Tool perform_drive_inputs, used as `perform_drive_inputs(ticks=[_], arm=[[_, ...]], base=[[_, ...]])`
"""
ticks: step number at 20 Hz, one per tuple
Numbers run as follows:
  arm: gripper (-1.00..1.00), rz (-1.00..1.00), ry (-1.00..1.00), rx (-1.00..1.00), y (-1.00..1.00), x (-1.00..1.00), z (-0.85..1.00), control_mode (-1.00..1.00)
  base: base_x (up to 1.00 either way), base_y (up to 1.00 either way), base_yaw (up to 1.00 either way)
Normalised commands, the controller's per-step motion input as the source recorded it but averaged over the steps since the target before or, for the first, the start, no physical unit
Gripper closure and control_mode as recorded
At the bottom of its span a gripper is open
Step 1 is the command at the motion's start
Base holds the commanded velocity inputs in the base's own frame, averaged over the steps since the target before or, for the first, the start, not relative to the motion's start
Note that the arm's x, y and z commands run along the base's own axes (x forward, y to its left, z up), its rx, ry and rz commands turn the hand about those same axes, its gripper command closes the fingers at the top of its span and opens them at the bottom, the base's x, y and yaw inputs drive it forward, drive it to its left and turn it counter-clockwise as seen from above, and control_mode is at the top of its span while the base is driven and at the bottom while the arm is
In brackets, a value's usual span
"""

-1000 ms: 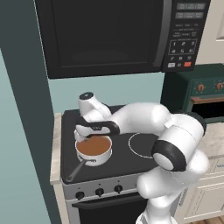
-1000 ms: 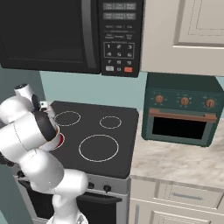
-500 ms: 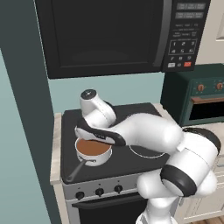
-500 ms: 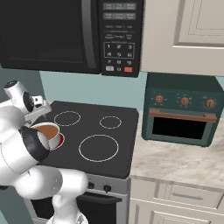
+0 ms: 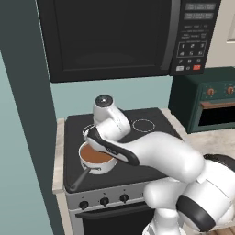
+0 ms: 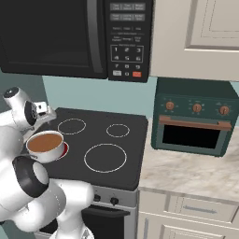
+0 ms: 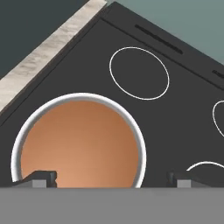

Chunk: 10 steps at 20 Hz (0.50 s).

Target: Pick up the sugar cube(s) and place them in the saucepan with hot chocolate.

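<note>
One pot: you had a small round silver-white metal saucepan (image 5: pixel 97 160) sitting on the front left ring of the flat black glass stovetop (image 6: pixel 122 149); its long thin dark grey handle (image 5: pixel 81 178) pointed toward the front left corner of the stove
Contents: the smooth reddish-brown hot chocolate (image 7: pixel 79 144) lay flat and filled the pan nearly to its rim; you could see nothing floating on its surface
Gripper: the two-finger gripper (image 7: pixel 108 176) hung just above the saucepan, looking down into it; one dark fingertip (image 7: pixel 41 177) stood over the near left of the liquid and the other over the black surface just outside the rim on the right
Jaws: spread wide apart, with nothing between them
Arm: you had the white arm (image 5: pixel 151 151) bent low across the stove from the right in the left base view, its wrist over the pan
Surroundings: the black microwave with a keypad (image 6: pixel 70 37) hung above the stove; the dark green toaster oven with copper knobs (image 6: pixel 196 121) stood on the pale marbled counter (image 6: pixel 191 177) to the right, well apart from the pan
</note>
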Motion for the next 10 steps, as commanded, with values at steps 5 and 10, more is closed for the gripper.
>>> perform_drive_inputs(ticks=[5,10], arm=[[-1.0,0.0,-0.05,0.04,-0.29,-0.02,0.01,-1.0],[-1.0,0.0,-0.07,0.04,-0.18,-0.09,0.02,-1.0]], base=[[0.0,0.0,0.0],[0.0,0.0,0.0]])
